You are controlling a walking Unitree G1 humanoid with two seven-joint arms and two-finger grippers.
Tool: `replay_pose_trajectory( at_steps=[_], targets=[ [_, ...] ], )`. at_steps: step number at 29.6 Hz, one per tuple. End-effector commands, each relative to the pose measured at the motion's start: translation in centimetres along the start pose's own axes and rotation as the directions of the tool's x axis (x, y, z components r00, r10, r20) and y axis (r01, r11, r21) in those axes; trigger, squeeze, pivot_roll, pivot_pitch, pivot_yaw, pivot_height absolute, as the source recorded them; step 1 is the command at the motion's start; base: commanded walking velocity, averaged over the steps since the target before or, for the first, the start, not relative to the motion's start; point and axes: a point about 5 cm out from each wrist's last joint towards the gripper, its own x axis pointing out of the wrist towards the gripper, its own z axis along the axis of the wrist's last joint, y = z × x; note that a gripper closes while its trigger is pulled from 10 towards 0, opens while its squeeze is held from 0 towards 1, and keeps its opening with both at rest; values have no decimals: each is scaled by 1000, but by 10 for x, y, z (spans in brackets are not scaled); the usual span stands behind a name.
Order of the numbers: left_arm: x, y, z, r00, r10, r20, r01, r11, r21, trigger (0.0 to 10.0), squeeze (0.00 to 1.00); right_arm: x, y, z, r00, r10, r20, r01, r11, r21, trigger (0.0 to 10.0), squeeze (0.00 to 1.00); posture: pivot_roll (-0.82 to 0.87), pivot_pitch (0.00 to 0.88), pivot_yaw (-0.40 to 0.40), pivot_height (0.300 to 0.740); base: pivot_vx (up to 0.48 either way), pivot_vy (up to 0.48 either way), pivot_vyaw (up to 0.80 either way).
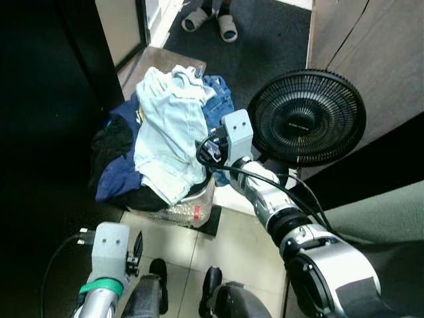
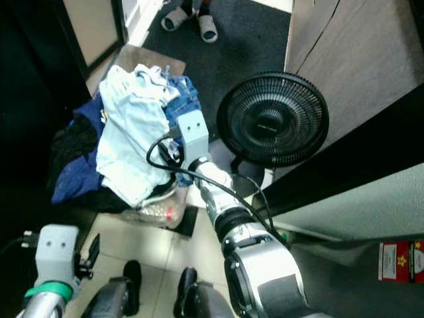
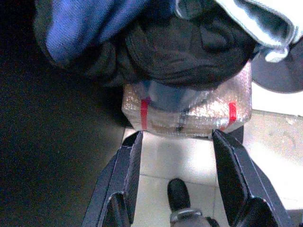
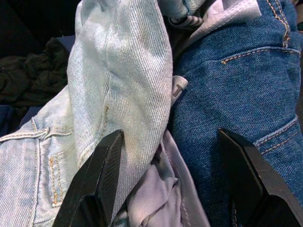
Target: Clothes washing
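Laundry pile awaiting pick-up: a heap of clothes (image 1: 165, 142) overflows a clear plastic-wrapped basket (image 1: 189, 211) on the tiled floor, pale denim jeans (image 1: 169, 126) draped on top, dark blue jeans (image 4: 236, 85) at the side nearest the fan, navy and black garments hanging over the side towards the dark doorway; the heap stands between that doorway and a black floor fan (image 1: 306, 118), so it is reachable only from the front and above. Right gripper (image 4: 173, 182) reaches out over the pile, fingers spread wide and empty, straddling the seam where pale denim meets dark denim with a lilac fabric (image 4: 158, 194) between them; this placement presumably lets one closing motion pinch a fold of the uppermost garment, which should lift free without dragging the rest. Left gripper (image 3: 177, 177) hangs low before the basket's front, fingers likewise parted and holding nothing, seemingly kept back to leave room for the working arm. A person's feet in slippers (image 1: 212, 20) stand on the dark mat beyond the pile.
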Motion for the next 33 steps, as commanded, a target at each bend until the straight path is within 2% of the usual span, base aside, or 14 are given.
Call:
replay_pose_trajectory(
  at_steps=[1, 4, 5, 7, 10, 13, 16, 18, 19, 22, 23, 24, 27, 33],
  targets=[
    [5, 1, -4, 998, 8, -55, -10, 1000, -26, 10000, 0, -5, 0, -14, 999, -7, -42, 8, 1000, 20, 10000, 0, 212, 494, -101, 740, 0, 0, 0],
    [13, 3, 12, 1000, 19, -20, -20, 998, -54, 10000, 0, -6, -1, -15, 999, -9, -45, 10, 1000, 18, 10000, 0, 215, 492, -95, 740, 0, 0, 0],
    [19, 4, 28, 1000, 18, 20, -16, 996, -83, 10000, 0, -7, -3, -17, 999, -13, -48, 13, 1000, 17, 10000, 0, 213, 488, -91, 740, 0, 0, 0],
    [19, 6, 46, 997, -8, 77, 13, 998, -66, 10000, 0, -8, -4, -18, 999, -18, -51, 18, 1000, 15, 10000, 0, 213, 482, -85, 740, 0, 0, 0],
    [18, 6, 49, 996, -21, 89, 26, 998, -52, 10000, 0, -9, -4, -19, 999, -18, -51, 19, 1000, 14, 10000, 0, 213, 482, -85, 740, 0, 0, 0],
    [2, 6, 48, 992, -92, 88, 90, 996, 25, 10000, 0, -11, -6, -20, 999, -13, -38, 13, 1000, -2, 10000, 0, 215, 448, -75, 740, 0, 0, 0],
    [2, 6, 48, 992, -92, 88, 90, 996, 25, 10000, 0, -11, -6, -20, 999, -13, -38, 13, 1000, -2, 10000, 0, 215, 448, -75, 740, 0, 0, 0],
    [-31, 12, 27, 983, -183, 18, 179, 974, 136, 10000, 0, -22, -12, -32, 999, -17, -39, 16, 1000, -15, 10000, 0, 213, 376, -59, 740, 0, 0, 0],
    [-42, 16, 17, 981, -193, -18, 194, 969, 153, 10000, 0, -27, -15, -39, 999, -24, -44, 23, 1000, -16, 10000, 0, 209, 344, -51, 740, 0, 0, 0],
    [-47, 18, 12, 980, -195, -43, 199, 967, 157, 10000, 0, -31, -17, -43, 998, -32, -46, 32, 999, -17, 10000, 0, 206, 327, -48, 740, 0, 0, 0],
    [-47, 18, 12, 980, -195, -43, 199, 967, 157, 10000, 0, -31, -17, -43, 998, -32, -46, 32, 999, -17, 10000, 0, 206, 327, -48, 740, 0, 0, 0],
    [-42, 17, 17, 979, -204, -17, 204, 970, 132, 10000, 0, -38, -20, -50, 998, -49, -47, 48, 999, -20, 10000, 0, 200, 258, -30, 740, 0, 0, 0],
    [-25, 16, 30, 974, -222, 37, 213, 963, 165, 10000, 0, -46, -27, -56, 995, -87, -46, 87, 996, -10, 10000, 0, 193, 228, -20, 740, 0, 0, 0],
    [-8, 22, 24, 981, -192, 35, 178, 956, 232, 10000, 0, -52, -31, -63, 992, -113, -55, 113, 994, -5, 10000, 0, 179, 196, -4, 740, 0, 0, 0]
  ],
)
